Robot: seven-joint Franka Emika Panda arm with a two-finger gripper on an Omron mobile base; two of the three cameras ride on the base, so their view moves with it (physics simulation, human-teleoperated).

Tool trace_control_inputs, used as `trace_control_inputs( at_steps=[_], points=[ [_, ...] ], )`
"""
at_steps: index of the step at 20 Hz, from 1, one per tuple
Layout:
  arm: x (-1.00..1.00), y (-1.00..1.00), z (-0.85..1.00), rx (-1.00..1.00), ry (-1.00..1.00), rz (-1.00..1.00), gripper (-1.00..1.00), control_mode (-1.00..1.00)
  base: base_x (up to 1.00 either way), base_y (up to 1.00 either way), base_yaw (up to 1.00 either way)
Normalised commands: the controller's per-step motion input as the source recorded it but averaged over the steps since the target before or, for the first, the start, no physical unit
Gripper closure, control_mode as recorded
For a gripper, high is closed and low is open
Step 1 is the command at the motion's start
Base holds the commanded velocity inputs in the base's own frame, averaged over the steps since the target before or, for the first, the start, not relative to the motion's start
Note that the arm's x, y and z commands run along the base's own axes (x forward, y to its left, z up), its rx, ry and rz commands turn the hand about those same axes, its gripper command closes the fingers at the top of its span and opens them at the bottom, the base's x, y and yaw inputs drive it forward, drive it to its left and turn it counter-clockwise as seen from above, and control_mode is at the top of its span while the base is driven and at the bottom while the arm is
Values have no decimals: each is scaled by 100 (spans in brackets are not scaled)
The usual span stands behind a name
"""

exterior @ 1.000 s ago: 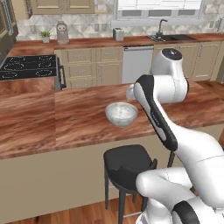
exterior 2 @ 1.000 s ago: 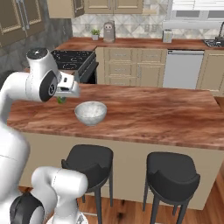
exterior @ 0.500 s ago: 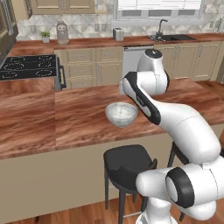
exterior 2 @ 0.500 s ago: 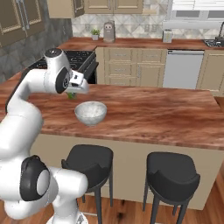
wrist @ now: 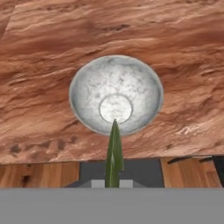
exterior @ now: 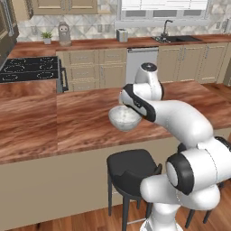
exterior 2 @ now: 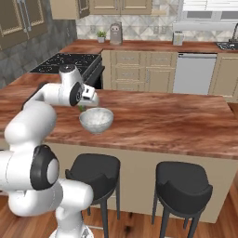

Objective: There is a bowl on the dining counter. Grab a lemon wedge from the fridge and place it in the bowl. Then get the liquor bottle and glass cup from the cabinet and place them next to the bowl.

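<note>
- On the far left of the left base view, a black stove [exterior: 25,70] sits in the wall counter; a small potted plant [exterior: 47,37] and a grey jar [exterior: 64,34] stand on the counter behind it.
- Left of centre in the right base view, the gripper [exterior 2: 85,105] hangs just above the near-left rim of the bowl [exterior 2: 96,120]. The fingertips themselves are too small to make out there.
- In the hand view, a thin green lemon wedge [wrist: 114,155] rises from the bottom edge, edge-on, its pointed tip overlapping the near rim of the bowl [wrist: 116,94]. The fingers are closed together on the lemon wedge; the wedge is not yet inside the bowl.
- At centre, the bowl [exterior: 124,118] is speckled grey-white, upright and holds nothing. It rests on the reddish-brown dining counter [exterior: 81,117], close to the counter's near edge.
- Below the counter edge, one black stool [exterior: 131,169] stands directly under the bowl in the left base view; the right base view shows a second stool [exterior 2: 183,186] to its right.
- Right of centre on the back wall, a pale dishwasher front [exterior 2: 194,73] sits between tan cabinet doors.
- At far right, a sink [exterior: 176,39] with a tap is set in the wall counter.
</note>
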Motion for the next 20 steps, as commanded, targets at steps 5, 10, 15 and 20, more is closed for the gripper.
trace_control_inputs(
  at_steps=[5, 10, 15, 20],
  points=[
    [37, 0, -58, 0, 0, 0, 100, -100, 0, 0, 0],
    [40, 0, -28, 0, 0, 0, 100, -100, 0, 0, 0],
    [34, 0, -34, 0, 0, 0, 100, -100, 0, 0, 0],
    [20, 0, -34, 0, 0, 0, 100, -100, 0, 0, 0]
  ],
)
